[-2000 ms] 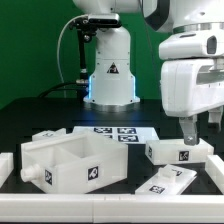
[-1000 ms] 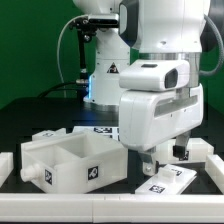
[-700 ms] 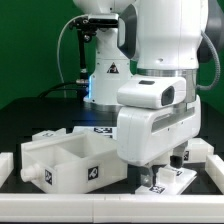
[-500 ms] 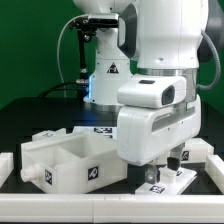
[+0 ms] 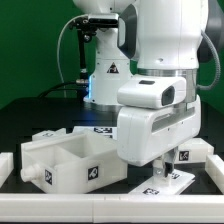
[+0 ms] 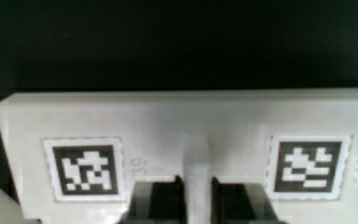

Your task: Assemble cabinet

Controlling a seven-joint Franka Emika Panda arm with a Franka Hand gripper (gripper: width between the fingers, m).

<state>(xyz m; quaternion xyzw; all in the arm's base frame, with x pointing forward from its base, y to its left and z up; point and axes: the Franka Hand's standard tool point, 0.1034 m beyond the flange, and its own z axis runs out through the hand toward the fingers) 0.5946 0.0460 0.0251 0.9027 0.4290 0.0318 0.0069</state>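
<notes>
1 cabinet box (image 5: 65, 160) at bench's near edge, the exterior view's left. 2 panels at the exterior view's right: flat panel (image 5: 172, 184), thicker panel (image 5: 200, 150). Gripper (image 5: 163, 169) over flat panel, nearly shut on its raised tab.

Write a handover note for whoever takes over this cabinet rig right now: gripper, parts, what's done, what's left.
Gripper: down low over the flat panel, at the front on the exterior view's right. It is nearly shut, closing on the panel's raised tab.
Cabinet box: on the exterior view's left, nothing visibly fitted to it.
Another white part: behind the gripper, mostly hidden.
Done: no parts joined.
Left: lift the panel, fit every part.
</notes>
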